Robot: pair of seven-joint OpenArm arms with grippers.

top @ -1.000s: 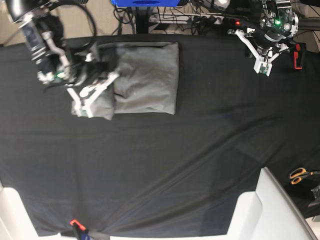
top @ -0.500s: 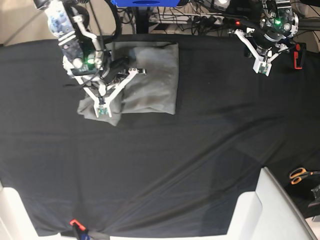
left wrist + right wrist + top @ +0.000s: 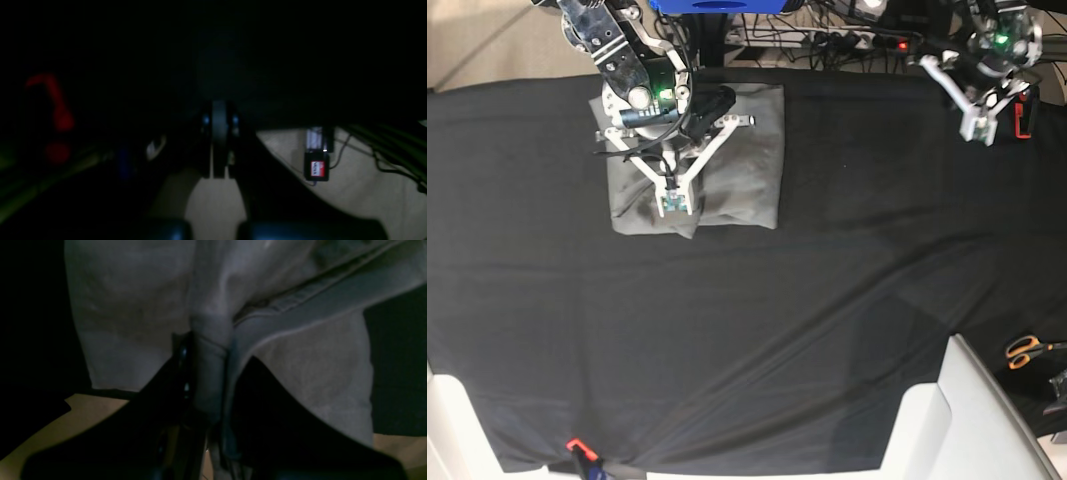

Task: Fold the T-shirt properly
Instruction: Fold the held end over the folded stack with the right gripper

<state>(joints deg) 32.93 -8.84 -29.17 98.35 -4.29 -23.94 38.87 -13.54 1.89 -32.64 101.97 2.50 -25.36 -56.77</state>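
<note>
The grey T-shirt [image 3: 749,150] lies as a folded block at the back of the black tablecloth [image 3: 777,320]. My right gripper [image 3: 672,205] reaches over its left half from the far edge and is shut on a fold of it near the block's front edge. The right wrist view shows the T-shirt [image 3: 133,306] pinched between the two dark fingers of the right gripper [image 3: 206,353], with a hem seam running off to the right. My left gripper [image 3: 979,128] hangs at the back right, far from the shirt. In its own dark view the left gripper [image 3: 218,133] is shut on nothing.
Orange-handled scissors [image 3: 1027,350] lie at the right edge. A white block [image 3: 972,420] stands at the front right and a red clamp [image 3: 1024,110] just right of the left gripper. A small red clip [image 3: 577,445] holds the cloth's front edge. Cables crowd the floor behind the table.
My right arm has swung to the right, carrying the shirt's left flap over onto the folded block. The left gripper has shifted slightly right and back.
</note>
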